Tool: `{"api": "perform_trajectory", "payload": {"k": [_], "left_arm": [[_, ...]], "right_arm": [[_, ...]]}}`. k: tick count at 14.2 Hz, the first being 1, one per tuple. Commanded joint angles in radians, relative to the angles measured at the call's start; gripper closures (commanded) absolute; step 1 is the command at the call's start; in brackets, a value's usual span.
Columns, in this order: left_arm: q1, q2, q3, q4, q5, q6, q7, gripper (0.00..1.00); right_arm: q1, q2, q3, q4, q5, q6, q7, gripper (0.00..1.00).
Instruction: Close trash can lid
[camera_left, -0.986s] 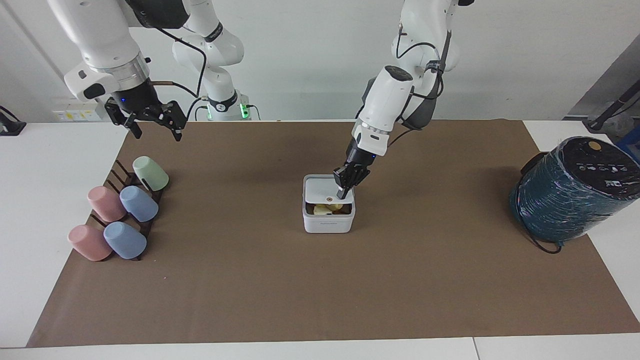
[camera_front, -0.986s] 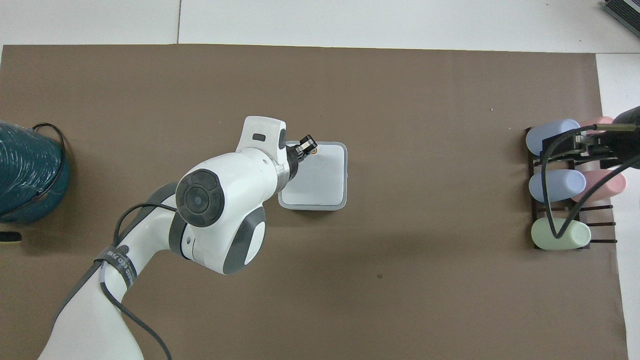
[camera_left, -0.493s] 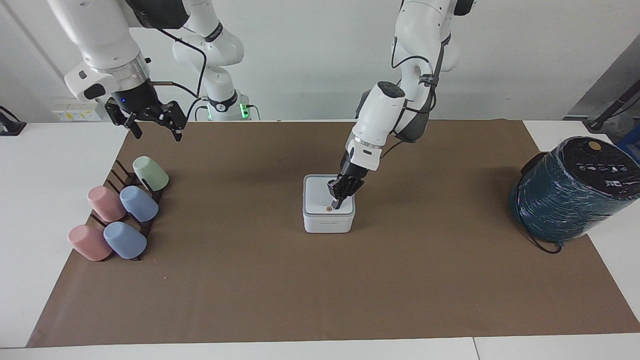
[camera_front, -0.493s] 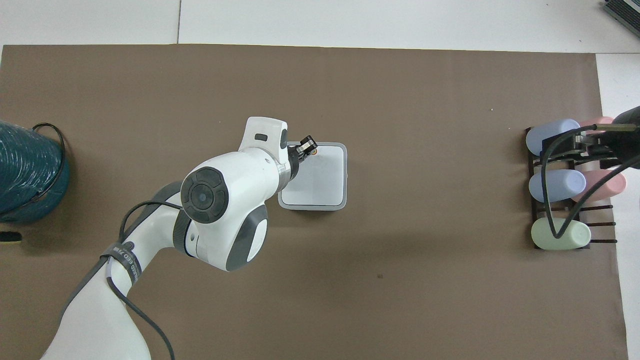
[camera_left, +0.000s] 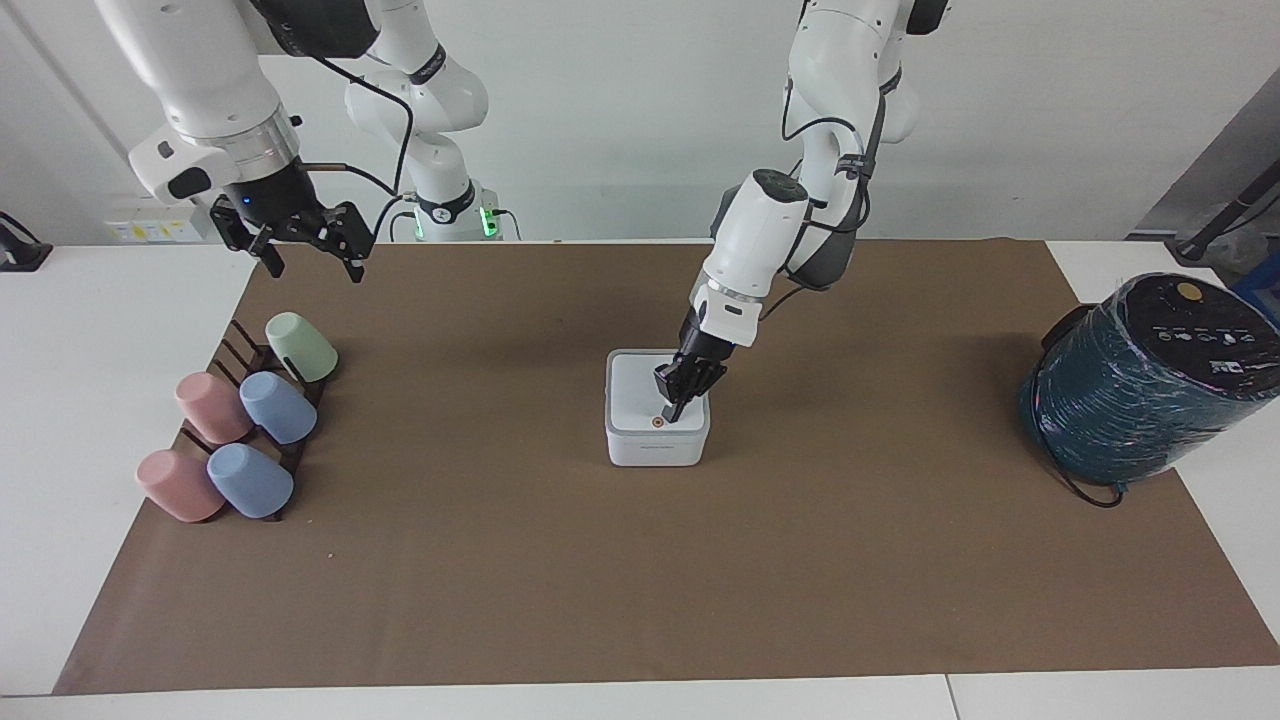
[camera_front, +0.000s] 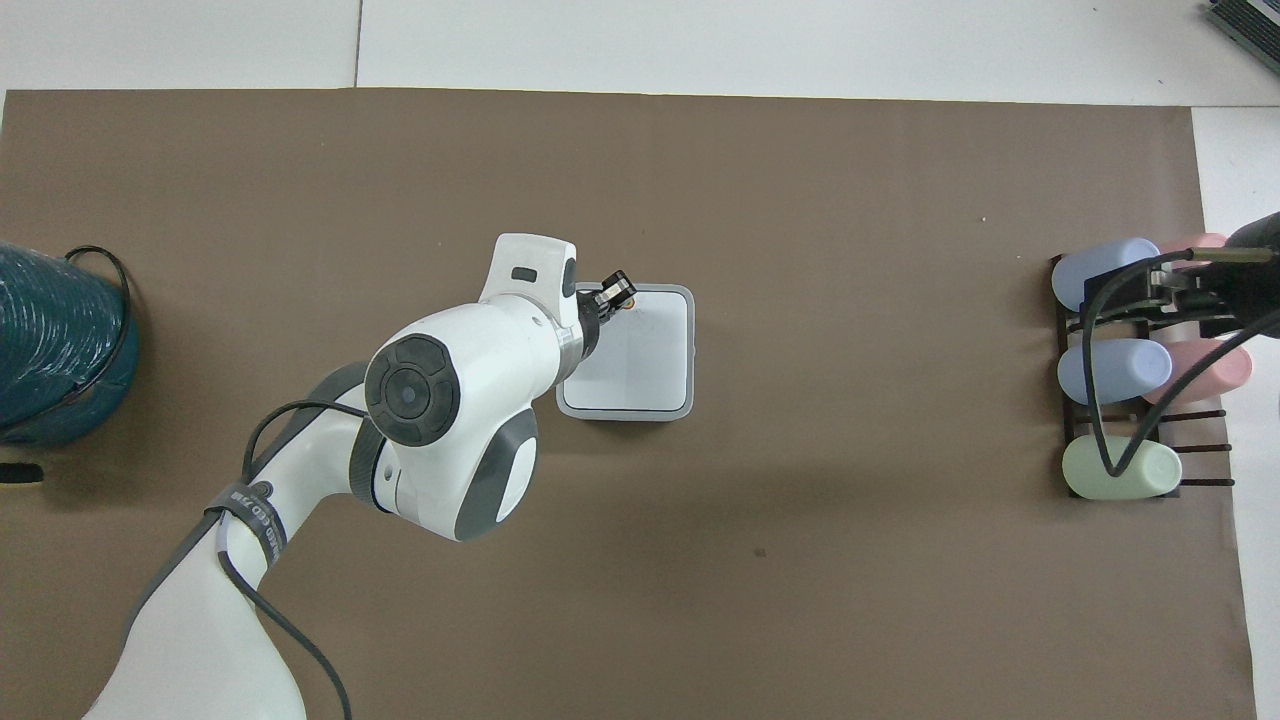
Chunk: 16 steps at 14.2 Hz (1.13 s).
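- My left end effector (camera_left: 675, 408) points down with its tip on the lid (camera_left: 640, 392), at the lid's edge farthest from me, just beside the orange dot (camera_left: 657, 420).
- Its fingers (camera_left: 679, 404) are pressed together, holding nothing; they only touch the lid's top.
- From above, the same end effector (camera_front: 620, 293) shows at the lid's (camera_front: 640, 350) outer edge, toward my left arm's end; my own forearm covers part of the lid's corner there.
- The lid lies flat and level on the can (camera_left: 657, 448), shut all round; no gap shows along its rim.
- The can stands upright directly under my left end effector, on the brown mat (camera_left: 640, 560) that covers the middle of the counter (camera_left: 80, 340).
- Well apart from the left end effector, at my left arm's end of the counter, stands a teal wrapped cylinder (camera_left: 1145, 385) with a black cord at its base.
- My right end effector (camera_left: 305, 250) waits in the air over the mat's edge at my right arm's end, fingers spread, nothing between them.
- Under it and a little out from it, a dark rack (camera_left: 245, 400) holds five cups upside down: one green (camera_left: 302, 346), two pink (camera_left: 212, 406), two blue (camera_left: 278, 407).
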Motion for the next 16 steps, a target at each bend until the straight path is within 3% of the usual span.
{"api": "perform_trajectory", "payload": {"k": [1, 7, 11, 16], "left_arm": [[0.009, 0.0, 0.013, 0.037, -0.014, -0.129, 0.004, 0.92], [0.169, -0.051, 0.011, 0.215, -0.005, -0.545, 0.099, 0.87], [0.295, -0.071, 0.014, 0.281, 0.01, -0.807, 0.362, 0.74], [0.439, -0.141, 0.014, 0.295, 0.116, -0.987, 0.672, 0.58]], "right_arm": [[-0.006, -0.008, 0.002, -0.014, 0.016, 0.02, -0.029, 0.0], [-0.006, -0.011, 0.002, -0.026, 0.016, 0.02, -0.029, 0.0], [-0.005, -0.025, 0.002, -0.055, 0.012, 0.049, -0.02, 0.0], [0.031, -0.035, 0.007, -0.077, 0.015, 0.051, 0.035, 0.0]]}}
